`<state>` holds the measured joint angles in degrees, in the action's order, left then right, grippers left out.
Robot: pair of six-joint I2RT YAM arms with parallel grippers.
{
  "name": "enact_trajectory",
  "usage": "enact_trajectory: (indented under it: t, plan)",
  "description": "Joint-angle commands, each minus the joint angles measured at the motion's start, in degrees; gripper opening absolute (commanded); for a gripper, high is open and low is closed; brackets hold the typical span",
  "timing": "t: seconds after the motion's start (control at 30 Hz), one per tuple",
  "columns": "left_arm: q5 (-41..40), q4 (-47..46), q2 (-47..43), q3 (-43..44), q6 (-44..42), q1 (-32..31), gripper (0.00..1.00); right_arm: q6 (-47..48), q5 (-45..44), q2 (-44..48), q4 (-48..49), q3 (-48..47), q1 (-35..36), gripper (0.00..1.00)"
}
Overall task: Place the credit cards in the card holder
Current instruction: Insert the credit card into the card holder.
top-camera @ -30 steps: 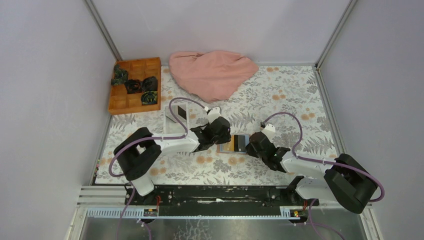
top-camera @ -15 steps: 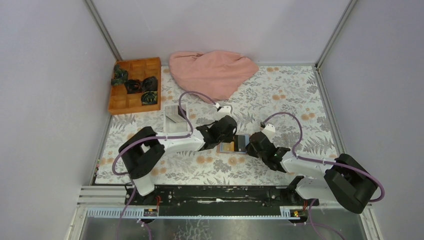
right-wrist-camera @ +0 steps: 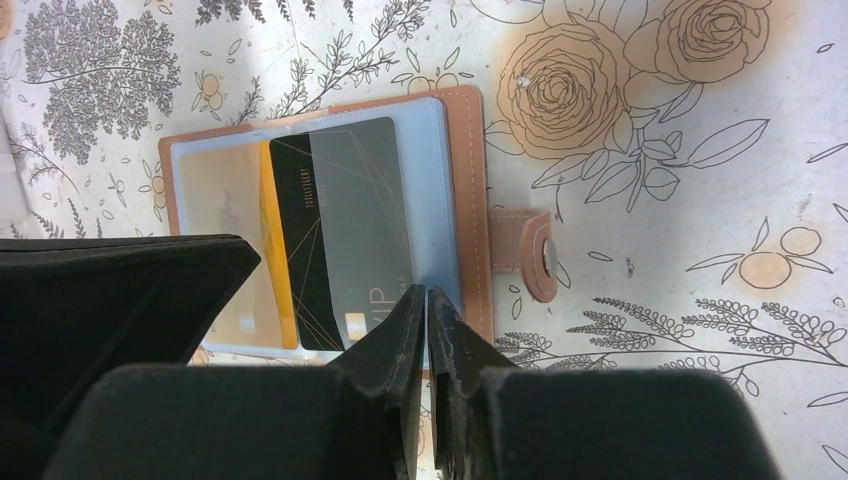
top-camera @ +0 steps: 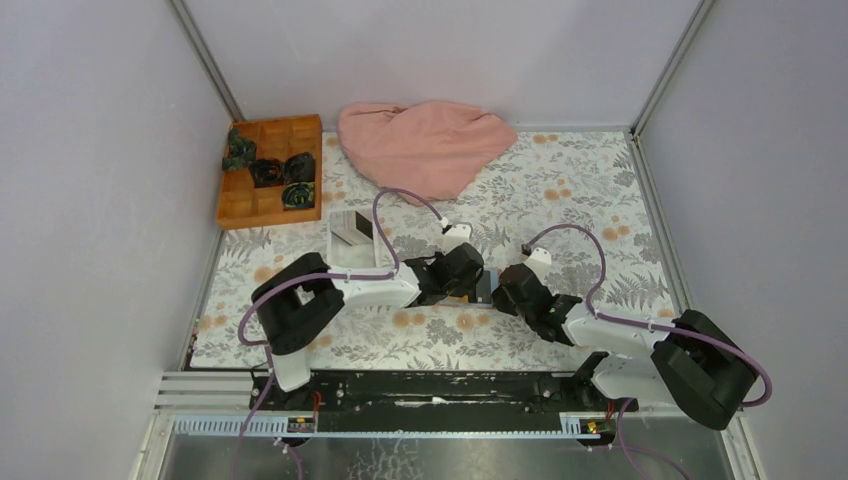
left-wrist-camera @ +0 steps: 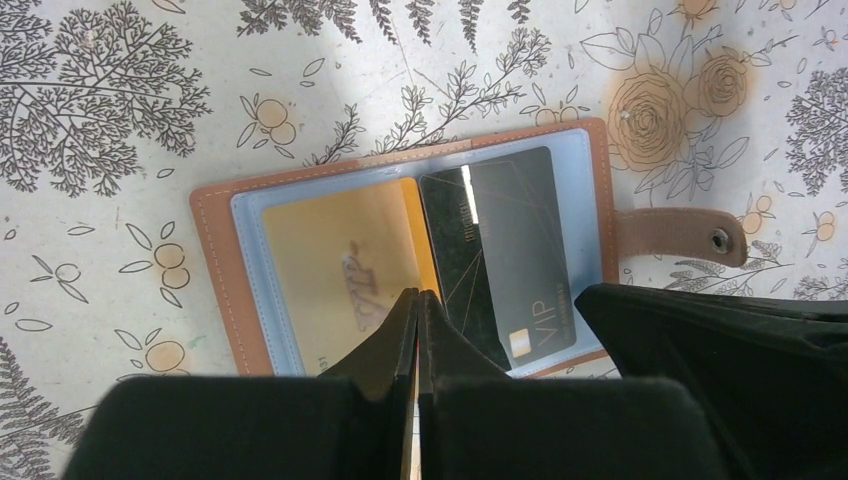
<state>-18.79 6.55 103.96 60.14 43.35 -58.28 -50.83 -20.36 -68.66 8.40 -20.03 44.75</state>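
While open on flowered table [left-wrist-camera: 120, 60], stitched brown card holder [left-wrist-camera: 214, 262], glossy black card [left-wrist-camera: 500, 250], left end effector [left-wrist-camera: 417, 300] closed, right end effector [right-wrist-camera: 427, 296] narrow.

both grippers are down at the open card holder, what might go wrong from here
1. The left gripper and right gripper sit close together at the near edge of the card holder; a small move may knock them into each other.
2. The holder lies loose on the floral table cover, so pushing the gold card might slide it.
3. The right gripper appears to pinch the sleeve over the black card; pulling could drag that card out.
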Motion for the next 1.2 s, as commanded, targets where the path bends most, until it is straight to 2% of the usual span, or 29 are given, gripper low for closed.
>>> enact_trajectory:
  t: [0.0,0.5,0.83,1.17]
  plan:
    - [-3.5,1.4,0.9,1.6,0.0,-0.9,0.00,-0.3,-0.8,1.9,-0.6,0.4,0.6,0.11]
    - [-3.3,1.8,3.4,3.0,0.7,-1.5,0.00,0.8,-5.1,6.8,-6.1,-0.4,0.6,0.11]
    - [-2.9,1.9,4.4,4.5,0.8,-2.5,0.00,-0.8,-9.4,4.3,-8.8,-1.1,0.5,0.11]
    - [-3.1,1.8,4.7,4.8,0.7,-2.7,0.00,-0.9,-7.6,0.8,-6.7,-1.7,0.5,0.11]
